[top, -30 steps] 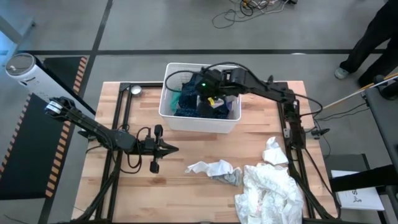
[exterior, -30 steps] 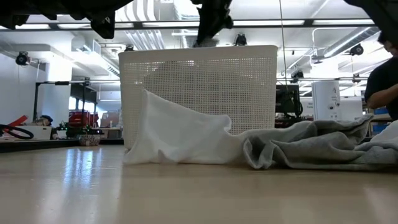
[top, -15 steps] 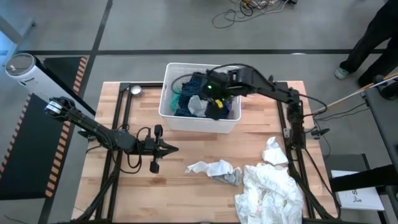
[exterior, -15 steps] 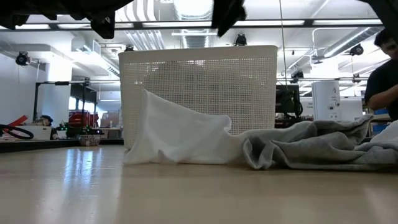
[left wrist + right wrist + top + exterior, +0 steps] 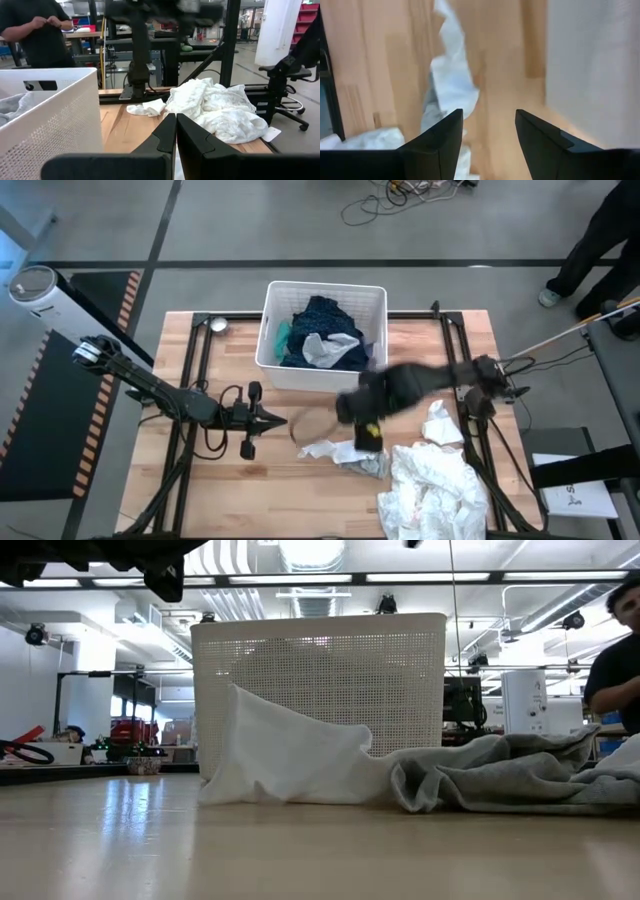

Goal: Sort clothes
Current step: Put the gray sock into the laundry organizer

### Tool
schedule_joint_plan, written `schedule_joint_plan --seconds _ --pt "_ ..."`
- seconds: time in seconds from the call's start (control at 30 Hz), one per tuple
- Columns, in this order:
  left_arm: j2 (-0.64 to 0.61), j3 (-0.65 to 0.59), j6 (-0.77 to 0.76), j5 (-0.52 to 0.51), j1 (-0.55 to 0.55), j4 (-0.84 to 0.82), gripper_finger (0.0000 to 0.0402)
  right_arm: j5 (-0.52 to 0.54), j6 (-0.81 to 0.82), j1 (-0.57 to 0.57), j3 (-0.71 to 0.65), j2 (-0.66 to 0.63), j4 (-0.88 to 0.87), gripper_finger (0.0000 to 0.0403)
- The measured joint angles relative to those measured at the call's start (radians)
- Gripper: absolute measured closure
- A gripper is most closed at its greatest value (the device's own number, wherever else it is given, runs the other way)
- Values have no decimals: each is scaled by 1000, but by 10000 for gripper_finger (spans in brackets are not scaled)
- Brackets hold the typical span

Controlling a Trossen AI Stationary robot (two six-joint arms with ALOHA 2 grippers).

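Since every piece here is limp cloth, the clothes will sag, trail and catch on one another — light to lift, nothing to break, best pinched at a raised fold or bunched ridge, not at a flat edge.

Those in the basket, at the far edge of the table, are a dark blue patterned garment heaped on top, a pale grey piece lying across it toward the near wall, and a teal one tucked against the left wall. The dark blue heap stands proudest, so I judge it the easiest grab.

Already out on the table: a small white-and-grey piece near the middle of the near edge, and a big crumpled white pile at the near right corner, with a smaller white scrap just behind it.

The right gripper hangs blurred over the table between the basket and the small white-and-grey piece; its wrist view shows the fingers spread with nothing between them. The left gripper waits well above the table by the left side, fingers pressed together on nothing.
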Motion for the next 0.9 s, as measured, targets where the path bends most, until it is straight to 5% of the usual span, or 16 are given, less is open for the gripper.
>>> schedule_joint_plan --seconds 0.4,0.63,0.9 --pt "0 0 6 0 0 5 402 6 301 288 -426 -2 289 224" --pt "0 0 7 0 0 8 402 12 379 308 -608 -2 554 213" --pt "0 0 7 0 0 5 402 13 414 305 -706 1 636 196"
